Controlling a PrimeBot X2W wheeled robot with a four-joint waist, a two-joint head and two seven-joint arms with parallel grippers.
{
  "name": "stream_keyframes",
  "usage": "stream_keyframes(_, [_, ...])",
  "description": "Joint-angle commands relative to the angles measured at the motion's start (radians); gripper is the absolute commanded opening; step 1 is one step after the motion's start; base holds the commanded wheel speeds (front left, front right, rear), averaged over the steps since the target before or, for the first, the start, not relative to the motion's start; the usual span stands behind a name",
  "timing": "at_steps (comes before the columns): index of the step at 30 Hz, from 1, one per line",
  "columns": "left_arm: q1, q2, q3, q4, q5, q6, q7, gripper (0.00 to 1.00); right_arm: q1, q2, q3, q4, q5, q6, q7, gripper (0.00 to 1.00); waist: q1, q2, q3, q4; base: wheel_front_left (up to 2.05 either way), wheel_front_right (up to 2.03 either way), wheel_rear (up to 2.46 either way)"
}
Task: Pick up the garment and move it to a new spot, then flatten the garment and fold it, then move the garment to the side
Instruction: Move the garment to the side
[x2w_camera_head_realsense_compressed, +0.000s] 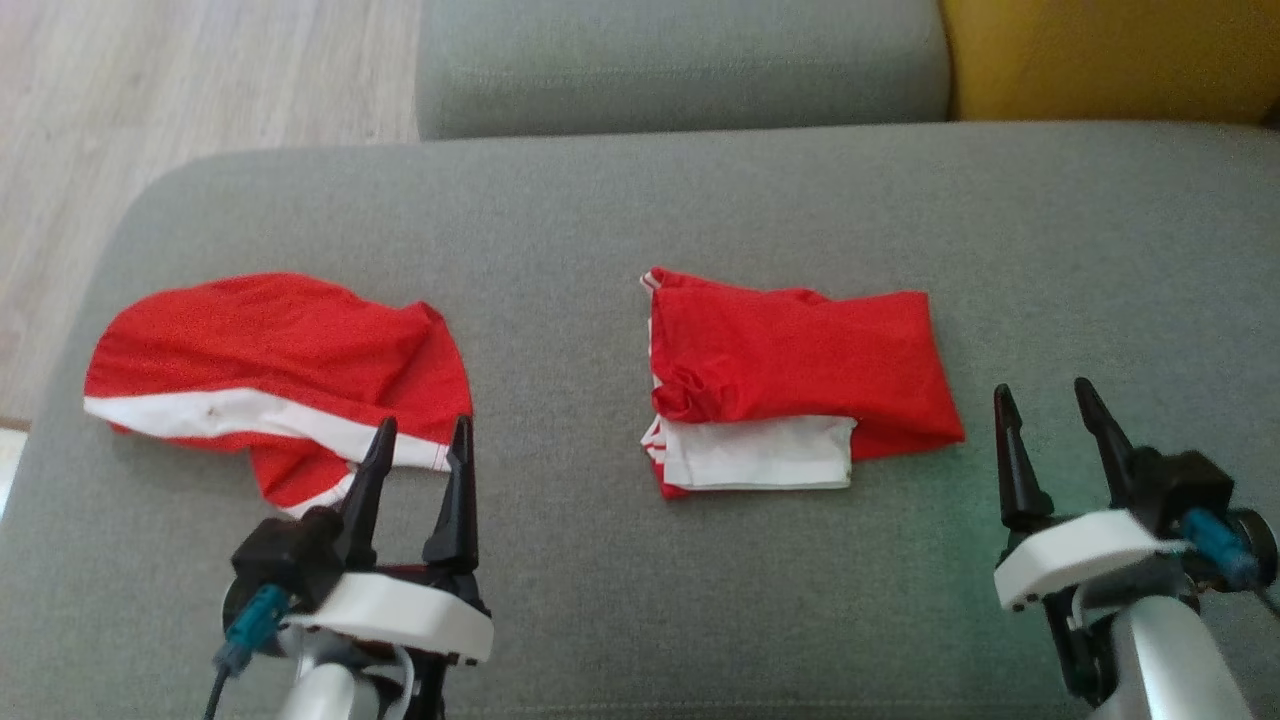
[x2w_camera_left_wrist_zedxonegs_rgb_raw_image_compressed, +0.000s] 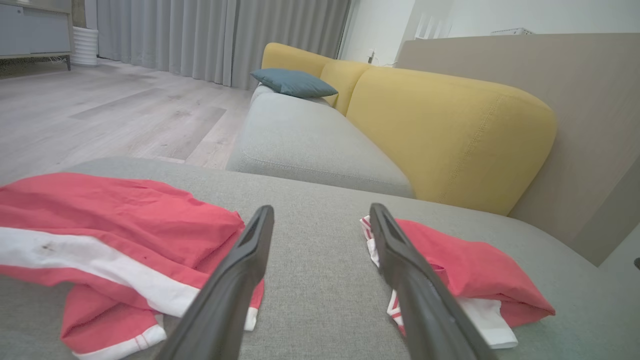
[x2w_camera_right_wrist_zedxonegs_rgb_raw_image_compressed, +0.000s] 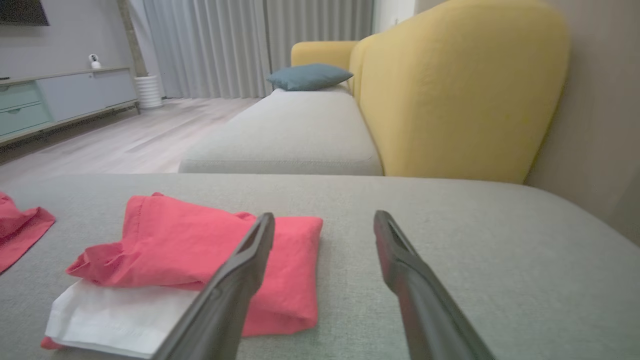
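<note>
On the grey cushion, a folded red-and-white garment lies mid-cushion and a crumpled red garment lies toward its left end. The left gripper and right gripper hover at the cushion's near edge, jaws wide apart, empty.

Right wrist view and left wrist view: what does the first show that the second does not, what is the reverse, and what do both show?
The first adds the open right gripper and a small white device on the cabinet. The second adds the open left gripper and the white band of the spread red garment. Both share the folded red garment, blue cushion and yellow backrest.
</note>
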Motion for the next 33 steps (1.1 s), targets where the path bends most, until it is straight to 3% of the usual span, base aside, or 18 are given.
stream_keyframes(1, [-0.052,0.003,0.021,-0.035,0.003,0.004,-0.005,1.00,-0.043,0.002,0.019,-0.032,0.011,-0.001,0.007,1.00,0.0000,-0.0001,0.019,0.007,0.00,0.00,0.00])
stream_keyframes(13, [-0.151,0.003,-0.030,-0.006,0.013,-0.007,-0.005,1.00,-0.252,0.007,-0.066,0.151,0.174,-0.001,0.237,1.00,0.0000,-0.0001,0.186,0.096,0.00,0.00,0.00])
stream_keyframes(26, [-0.191,0.003,-0.051,0.015,0.013,-0.008,-0.005,1.00,-0.343,0.008,-0.070,0.316,0.159,-0.001,0.286,1.00,0.0000,-0.0001,0.234,0.129,0.00,0.00,0.00])
stream_keyframes(28, [-0.202,0.003,-0.048,0.021,0.017,-0.013,-0.005,1.00,-0.350,0.000,-0.060,0.325,0.133,-0.001,0.273,0.00,0.0000,-0.0001,0.235,0.126,0.00,0.00,0.00])
stream_keyframes(33, [-0.225,0.003,-0.038,0.017,0.020,-0.011,-0.005,1.00,-0.376,-0.057,-0.031,0.322,0.060,-0.001,0.212,0.00,0.0000,-0.0001,0.231,0.109,0.00,0.00,0.00])
